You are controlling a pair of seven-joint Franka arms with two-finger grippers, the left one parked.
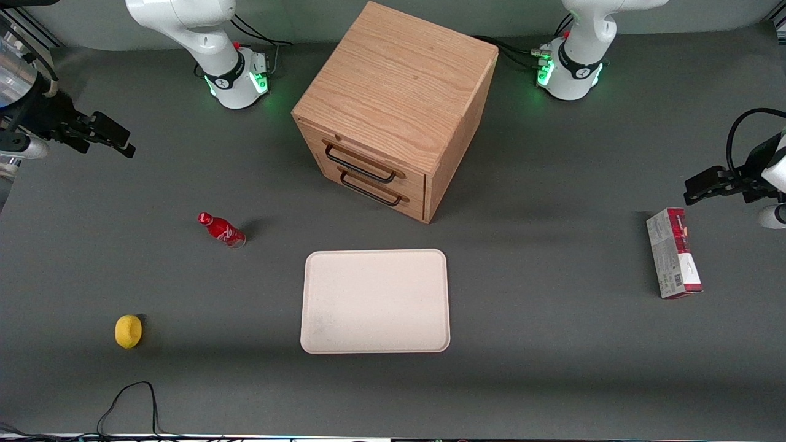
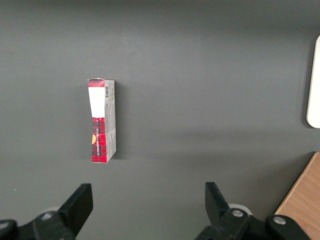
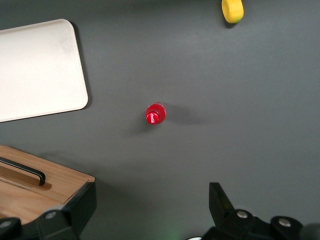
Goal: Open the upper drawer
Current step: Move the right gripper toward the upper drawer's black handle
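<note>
Currently the gripper (image 1: 116, 140) hangs above the table at the working arm's end, well apart from the cabinet (image 1: 396, 104); jaws spread wide, holding nothing. Upper drawer (image 1: 368, 164) sits flush with the cabinet front, above its twin. Tray (image 1: 375, 301) lies nearer the camera than the cabinet. Red bottle (image 1: 221, 229) stands upright; lemon (image 1: 128, 331) nearer the camera.

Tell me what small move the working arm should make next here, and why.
Probably carry the gripper toward the front of the cabinet and line it up with the upper drawer. The gripper is open and hangs over bare table at the working arm's end, well away from the cabinet. Both drawers look shut, and the upper handle is untouched. The red bottle stands nearer the front camera, seemingly off that path.
</note>
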